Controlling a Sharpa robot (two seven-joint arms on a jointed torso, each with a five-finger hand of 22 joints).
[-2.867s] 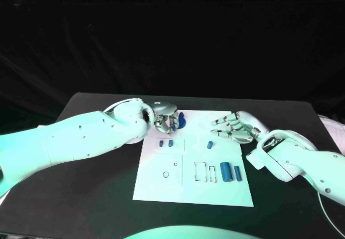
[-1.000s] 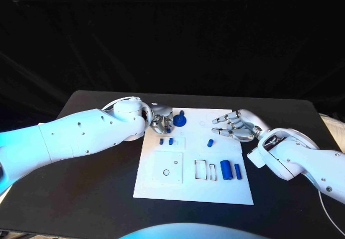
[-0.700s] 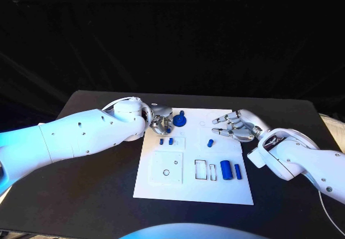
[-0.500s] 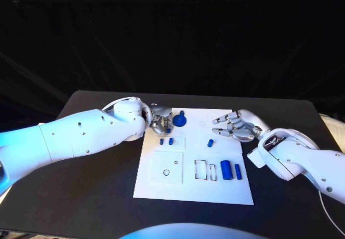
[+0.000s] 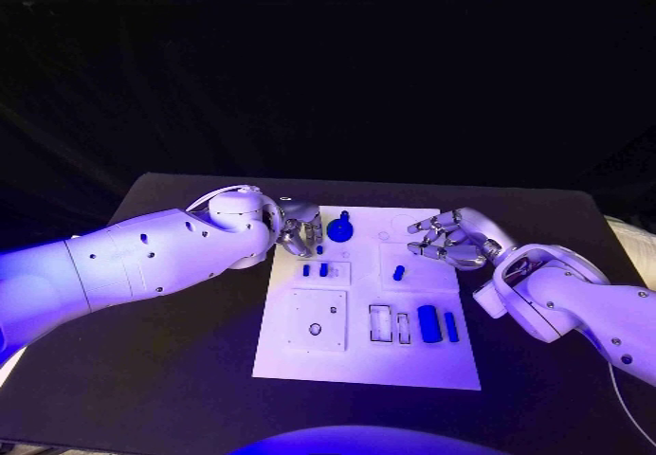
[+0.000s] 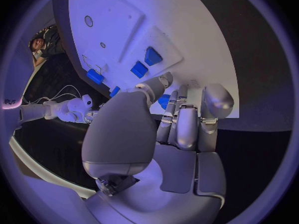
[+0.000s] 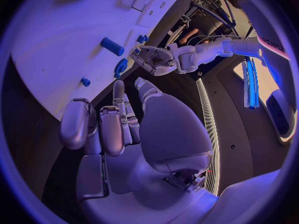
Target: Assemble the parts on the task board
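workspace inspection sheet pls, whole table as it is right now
surface: black table, bare around the board.
job's things: white task board mid-table; round blue part at its far edge by the left hand; two small blue parts side by side; one short blue part lying loose; a thick blue cylinder and a thin blue bar side by side near the slots.
clutter: nothing seen.
hands: left hand at the board's far left corner, fingers curled, hold unclear; right hand over the board's far right edge, holding nothing.
cables: nothing seen on the table.
surroundings: black backdrop.
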